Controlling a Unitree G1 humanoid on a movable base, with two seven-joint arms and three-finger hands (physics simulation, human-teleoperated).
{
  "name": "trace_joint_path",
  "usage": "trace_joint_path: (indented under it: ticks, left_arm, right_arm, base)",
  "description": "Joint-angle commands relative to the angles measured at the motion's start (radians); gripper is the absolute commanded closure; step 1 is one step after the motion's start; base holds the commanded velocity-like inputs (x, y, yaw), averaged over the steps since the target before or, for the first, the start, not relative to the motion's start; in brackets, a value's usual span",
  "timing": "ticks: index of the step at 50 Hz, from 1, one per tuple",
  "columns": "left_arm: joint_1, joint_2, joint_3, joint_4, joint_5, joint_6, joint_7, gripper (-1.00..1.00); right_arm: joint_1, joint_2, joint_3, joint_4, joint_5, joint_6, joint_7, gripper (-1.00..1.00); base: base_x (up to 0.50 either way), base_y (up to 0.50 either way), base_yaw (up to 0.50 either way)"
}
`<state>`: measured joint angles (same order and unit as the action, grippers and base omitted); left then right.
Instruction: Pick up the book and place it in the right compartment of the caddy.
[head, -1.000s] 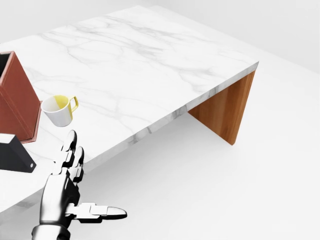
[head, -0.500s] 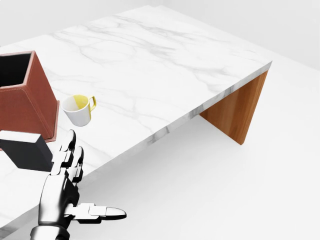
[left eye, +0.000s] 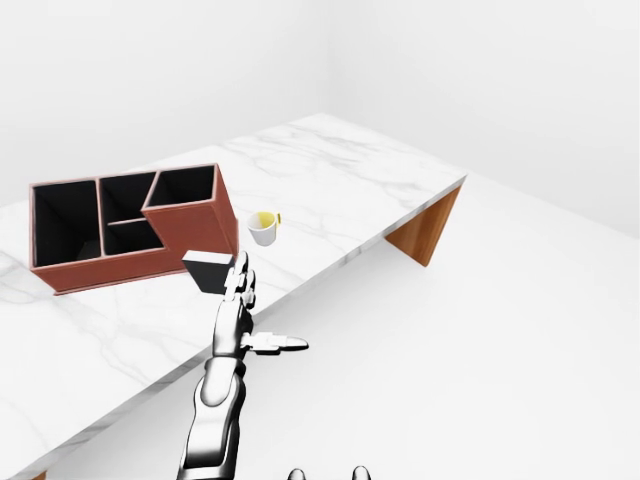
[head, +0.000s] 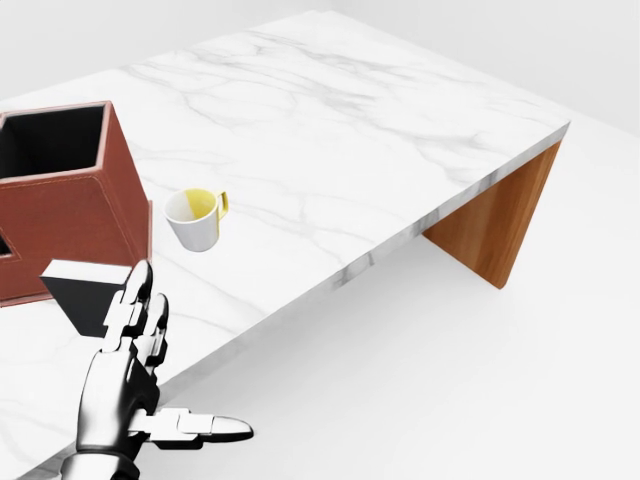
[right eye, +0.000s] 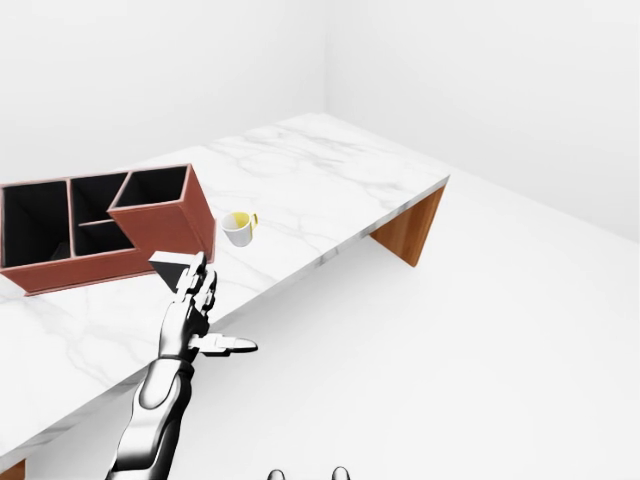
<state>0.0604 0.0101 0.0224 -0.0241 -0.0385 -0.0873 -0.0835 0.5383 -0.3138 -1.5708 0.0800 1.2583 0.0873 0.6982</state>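
Note:
The book (head: 85, 290), a black block with a white top face, stands on the marble table just below the caddy (head: 70, 215) in the head view. The caddy is a reddish-brown box with several dark compartments; its right compartment (left eye: 185, 187) is the tall one nearest the mug. My left hand (head: 150, 345) is open with fingers straight and thumb out to the right. Its fingertips (head: 140, 280) overlap the book's right edge in the picture; I cannot tell if they touch. It also shows in the left-eye view (left eye: 240, 310). My right hand is not in view.
A white mug (head: 195, 220) with a yellow inside stands right of the caddy. The marble table (head: 330, 130) runs to the upper right on a wooden leg (head: 500, 225). Its near edge passes under my hand. White floor lies to the right.
The camera has moved: the table, mug, caddy and book all slid right in the head view, showing more of the caddy and book. My left hand holds the same open pose.

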Motion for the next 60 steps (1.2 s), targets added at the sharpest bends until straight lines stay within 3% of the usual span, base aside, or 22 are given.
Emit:
trace_joint_path:
  ticks: [1, 60]
  left_arm:
    - [0.012, -0.001, -0.005, -0.015, -0.009, 0.000, -0.013, -1.00]
    - [0.022, -0.002, -0.010, -0.027, -0.017, 0.000, -0.029, -1.00]
  right_arm:
    - [0.001, 0.001, 0.000, -0.001, 0.000, 0.000, 0.000, -1.00]
    - [0.000, 0.001, 0.000, 0.000, -0.001, 0.000, 0.000, -1.00]
  base:
    - [0.12, 0.16, 0.00]
    - [0.12, 0.16, 0.00]
